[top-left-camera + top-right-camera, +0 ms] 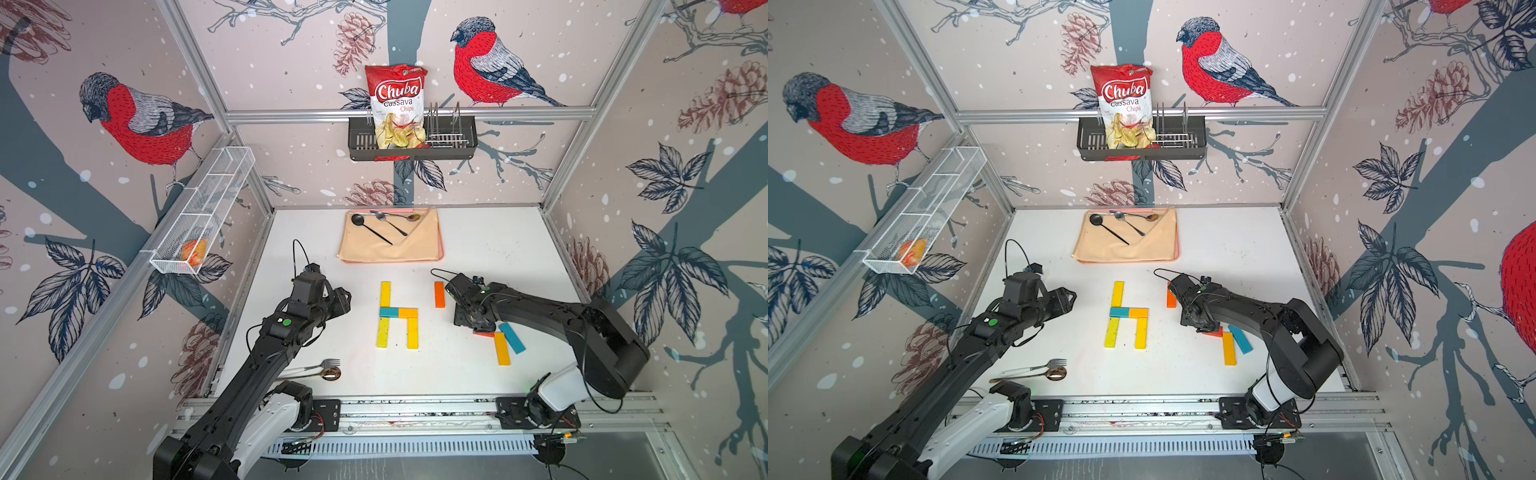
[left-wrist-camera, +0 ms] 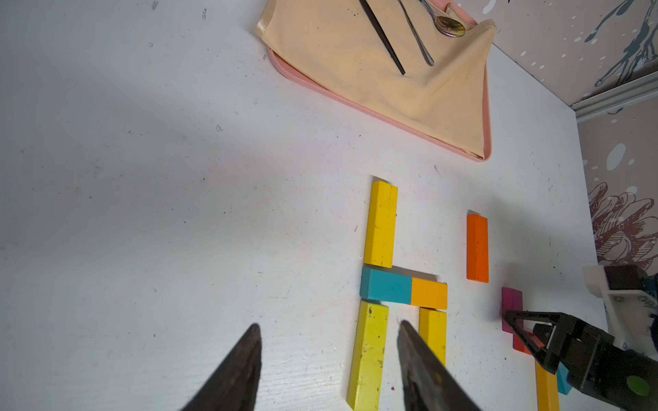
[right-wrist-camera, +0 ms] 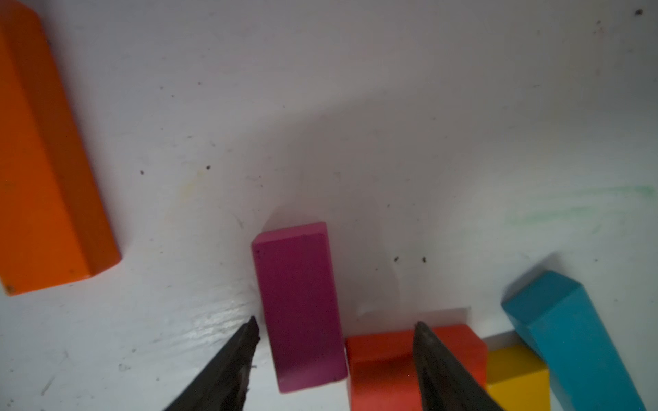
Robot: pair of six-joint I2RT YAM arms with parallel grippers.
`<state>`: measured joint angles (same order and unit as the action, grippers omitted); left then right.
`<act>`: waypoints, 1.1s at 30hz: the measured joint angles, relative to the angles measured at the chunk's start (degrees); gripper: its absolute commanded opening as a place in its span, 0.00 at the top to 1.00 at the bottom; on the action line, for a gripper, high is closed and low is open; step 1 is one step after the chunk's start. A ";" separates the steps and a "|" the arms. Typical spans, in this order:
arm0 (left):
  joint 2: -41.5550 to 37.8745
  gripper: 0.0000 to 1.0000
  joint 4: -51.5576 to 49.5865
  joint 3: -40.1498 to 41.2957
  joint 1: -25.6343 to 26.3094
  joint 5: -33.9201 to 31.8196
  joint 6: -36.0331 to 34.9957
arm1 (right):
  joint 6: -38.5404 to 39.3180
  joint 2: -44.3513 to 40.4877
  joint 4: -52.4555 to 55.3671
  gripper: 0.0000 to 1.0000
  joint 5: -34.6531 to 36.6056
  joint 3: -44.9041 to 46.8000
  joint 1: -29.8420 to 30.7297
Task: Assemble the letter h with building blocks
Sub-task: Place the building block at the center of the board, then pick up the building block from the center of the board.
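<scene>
- Left arm (image 1: pixel 266 353): matte black links, boxy joints, round green sticker (image 1: pixel 286 322) on top.
- Right arm (image 1: pixel 540 309): same black casing, bulky rounded elbow housing (image 1: pixel 606 345).
- White shell segment (image 1: pixel 270 415) above each base; black mounting plates (image 1: pixel 330 411) with screw heads; thin red wires (image 1: pixel 320 422) alongside.
- Black cable loops (image 1: pixel 298 249) at both wrists.
- Left gripper (image 2: pixel 327 323) and right gripper (image 3: pixel 334 322): dark, tapering, scuffed fingers.
- White bracket (image 2: pixel 601 284) with screws behind right gripper.

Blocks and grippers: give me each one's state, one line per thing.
magenta block: lying flat, ungripped.
right gripper: open, above magenta block.
left gripper: open, empty.
h blocks: five, flat, forming the letter.
orange block: flat, alone.
red block: flat, beside magenta block.
</scene>
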<state>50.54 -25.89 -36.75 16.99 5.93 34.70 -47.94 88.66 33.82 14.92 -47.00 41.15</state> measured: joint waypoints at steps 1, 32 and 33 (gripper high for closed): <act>0.04 0.41 0.00 0.00 0.00 0.00 0.00 | 0.04 0.24 -0.81 0.33 -0.24 0.07 -0.31; 0.28 0.41 0.04 -0.02 0.00 -0.04 0.02 | -6.99 5.29 1.09 0.33 3.26 -3.43 16.50; 0.28 0.41 0.11 -0.02 0.00 -0.04 0.02 | -7.85 4.44 1.16 0.33 3.17 -2.54 16.00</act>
<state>50.83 -25.78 -36.77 16.99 5.89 34.72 -55.79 93.10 34.98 18.09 -49.54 57.14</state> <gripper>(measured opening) 0.592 0.674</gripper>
